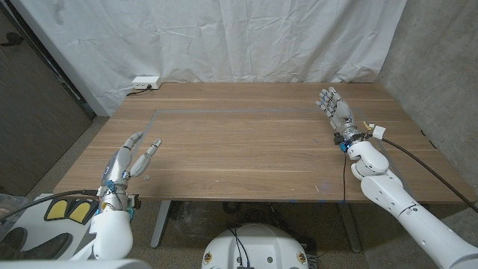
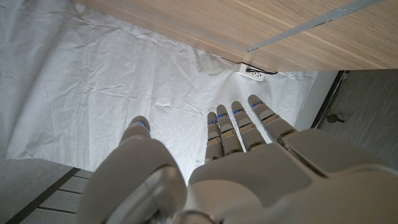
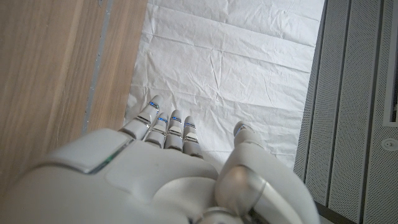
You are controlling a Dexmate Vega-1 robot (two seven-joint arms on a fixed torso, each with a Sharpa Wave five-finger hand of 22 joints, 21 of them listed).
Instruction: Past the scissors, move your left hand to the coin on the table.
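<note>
No coin and no scissors can be made out anywhere on the wooden table [image 1: 246, 149], so which way the coin lies from the hand, and the scissors' long axis, cannot be told. Left hand [image 1: 131, 158] sits at about eight o'clock on the tabletop, just inside the near-left edge, fingers released, spread, holding nothing, and aimed toward one o'clock. Right hand [image 1: 336, 110] stands at two o'clock, near the far right edge, likewise loose and holding nothing. Bare wood stretches wide between them, giving open room. A white power strip [image 1: 145, 81] lies beyond the far-left corner.
</note>
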